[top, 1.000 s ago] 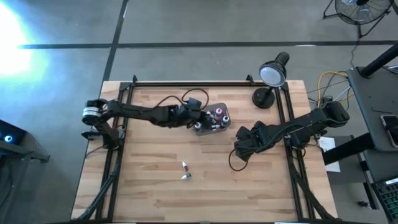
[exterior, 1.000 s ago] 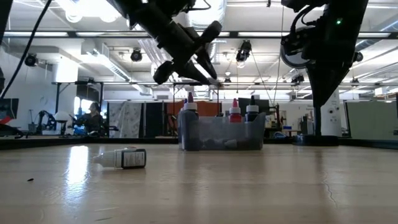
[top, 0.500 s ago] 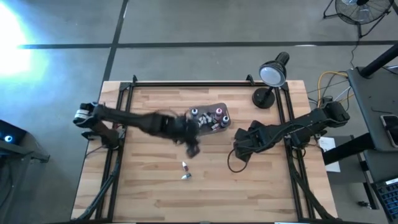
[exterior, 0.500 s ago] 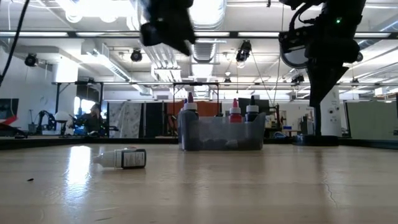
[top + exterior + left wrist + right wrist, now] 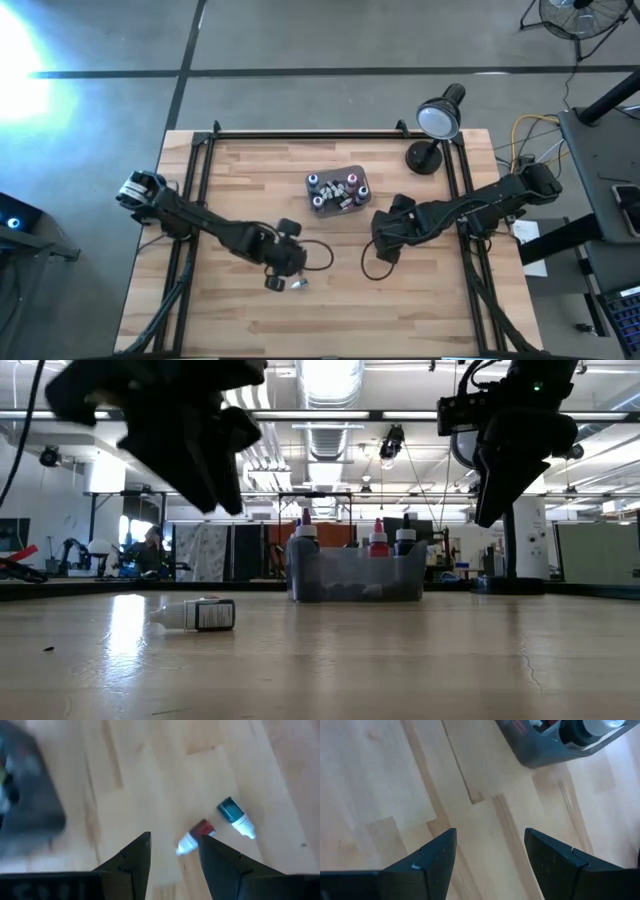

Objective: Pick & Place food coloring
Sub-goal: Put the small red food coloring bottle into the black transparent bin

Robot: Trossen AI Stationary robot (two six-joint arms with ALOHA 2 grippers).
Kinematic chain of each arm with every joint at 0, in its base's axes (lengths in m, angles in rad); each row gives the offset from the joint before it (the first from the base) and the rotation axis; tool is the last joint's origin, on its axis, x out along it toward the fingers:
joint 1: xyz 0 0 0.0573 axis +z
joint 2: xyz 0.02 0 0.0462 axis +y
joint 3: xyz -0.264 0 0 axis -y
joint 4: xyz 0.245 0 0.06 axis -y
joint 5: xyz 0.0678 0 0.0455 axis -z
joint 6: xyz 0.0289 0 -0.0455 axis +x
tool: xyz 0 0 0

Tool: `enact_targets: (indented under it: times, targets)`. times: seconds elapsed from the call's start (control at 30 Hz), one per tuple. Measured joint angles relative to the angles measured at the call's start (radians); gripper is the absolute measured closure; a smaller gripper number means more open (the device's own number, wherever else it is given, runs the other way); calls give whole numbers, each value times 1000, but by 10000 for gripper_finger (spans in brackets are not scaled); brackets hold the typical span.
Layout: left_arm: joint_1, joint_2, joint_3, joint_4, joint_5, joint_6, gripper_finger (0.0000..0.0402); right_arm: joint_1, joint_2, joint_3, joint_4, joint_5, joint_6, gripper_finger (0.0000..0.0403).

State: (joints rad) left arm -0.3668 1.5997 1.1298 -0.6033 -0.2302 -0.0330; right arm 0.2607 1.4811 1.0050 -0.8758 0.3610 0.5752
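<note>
Left gripper (image 5: 283,282) low over the worktop (image 5: 230,180) toward the near edge, fingers (image 5: 135,857) released and holding nothing, hanging just above two loose bottles (image 5: 298,284) lying on their sides on the wood. Through the left wrist camera: red-capped bottle (image 5: 194,836) right beside one fingertip, blue-capped bottle (image 5: 236,817) just beyond it, the two nearly touching. From table height only one lying bottle clearly seen, pale nozzle and dark label. Grey tub (image 5: 338,191) near the middle, toward the far edge, with several more bottles standing upright inside, caps pink, dark and pale. Right gripper (image 5: 383,243) parked near the tub on its right-edge side, above bare wood, fingers (image 5: 432,857) spread apart and empty, corner of the tub visible ahead of them. Black desk lamp (image 5: 435,125) at the far right corner.
</note>
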Motion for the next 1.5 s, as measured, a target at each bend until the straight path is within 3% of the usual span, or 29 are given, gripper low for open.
enact_targets:
  times: [0.13,0.37,0.83,1.13,1.5]
  targets:
    - [10,0,-70,145,28,102,261,0,0,1,0,-44,7,174]
    - [27,8,-135,164,104,237,261,1,0,1,-1,-74,65,174]
    - [65,116,-178,270,183,307,262,1,0,1,-3,-74,117,174]
    - [71,124,-182,262,222,274,267,1,0,1,-1,-72,125,174]
    - [71,120,-182,259,228,157,331,0,0,1,-1,-67,125,174]
